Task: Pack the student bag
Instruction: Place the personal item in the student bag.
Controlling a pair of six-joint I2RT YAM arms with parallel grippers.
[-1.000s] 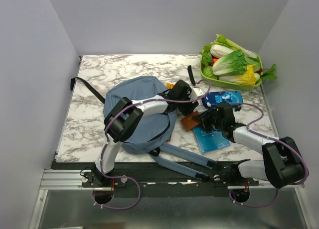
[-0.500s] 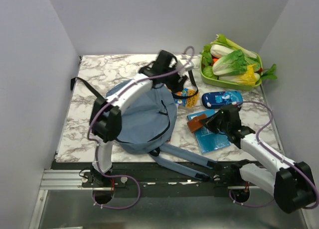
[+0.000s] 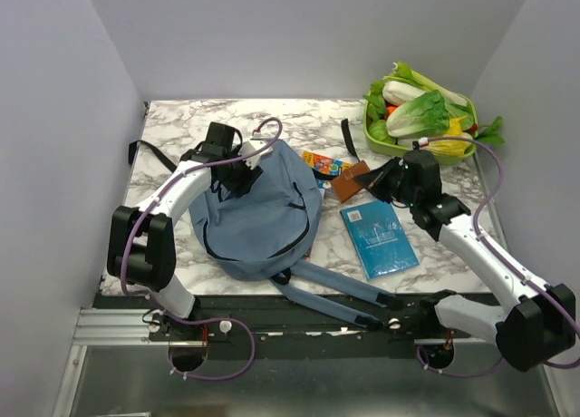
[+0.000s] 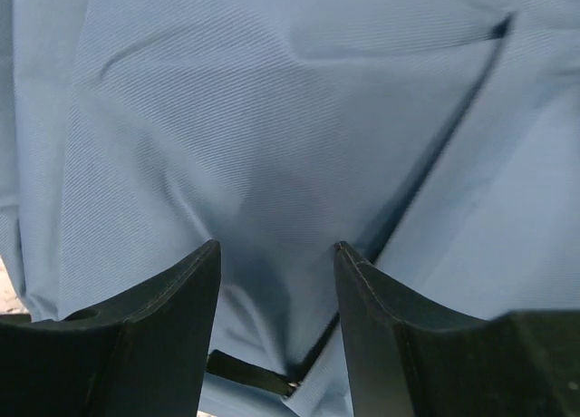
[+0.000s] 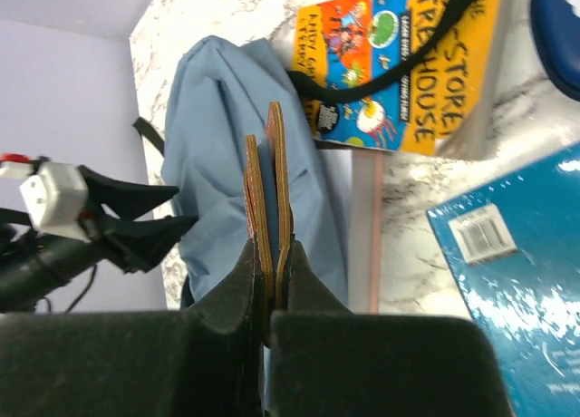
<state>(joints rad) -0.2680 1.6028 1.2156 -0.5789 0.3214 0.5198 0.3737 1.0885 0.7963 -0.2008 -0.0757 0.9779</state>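
Lying flat on the marble-patterned worktop (image 3: 290, 118), left of centre, is the student bag (image 3: 263, 213). It is dusty blue with a dark zipper line curving across its top face. Its two shoulder straps (image 3: 340, 290) run out toward the near edge on the right.

Left end effector (image 3: 241, 179): positioned over the far-left part of the bag. In the left wrist view both fingers (image 4: 163, 335) stand well apart, with only blue fabric visible in the gap. Nothing is clamped. Whether the tips touch the cloth cannot be determined.

Right end effector (image 5: 270, 254): jaws closed tight on a brown wallet (image 3: 350, 181). The wallet is held on edge, and its two thin leaves project beyond the fingertips. In the overhead view the wallet sits just beside the right edge of the bag, between two books.

Other items noted:
- A colourful book (image 5: 390, 63) lies face up, far of the wallet and near the bag's far-right edge.
- A short black strap (image 3: 347, 138) lies at the colourful book's far end.
- A teal book (image 3: 379, 240) lies flat to the right of the bag, on the near side of the right gripper.
- A green tray (image 3: 381, 148) sits in the far-right corner and holds leafy vegetables (image 3: 421, 116).
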